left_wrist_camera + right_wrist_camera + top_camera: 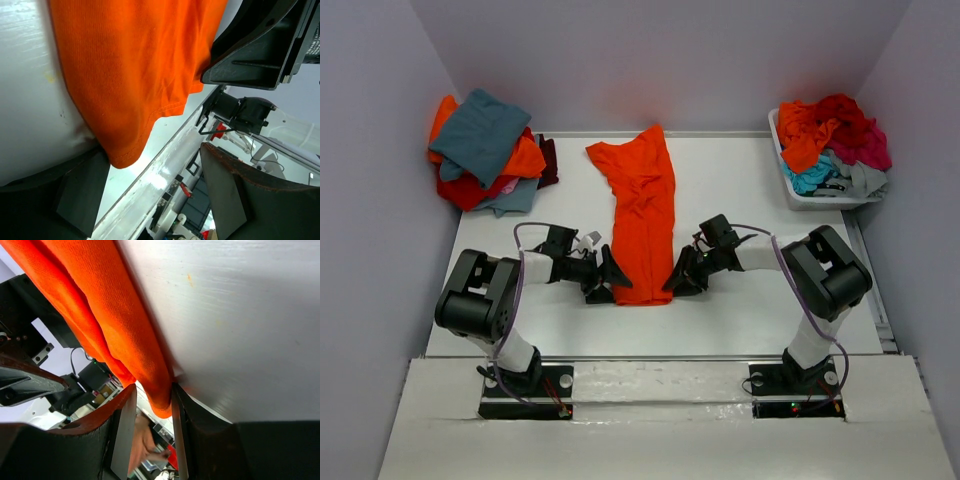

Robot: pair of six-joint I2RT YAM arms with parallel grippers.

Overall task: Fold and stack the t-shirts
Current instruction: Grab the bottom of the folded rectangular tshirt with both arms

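Across the middle of your table (740, 310) the orange t-shirt (642, 215) lies folded into a long strip running away from the arms. Far left sits a pile of folded shirts (485, 150); far right, a white bin (798, 200) heaped with more. Your left gripper (607, 275) stands spread wide around the near-left corner. Your right gripper (678, 277) brackets the near-right hem, jaws narrow, not yet pinching.
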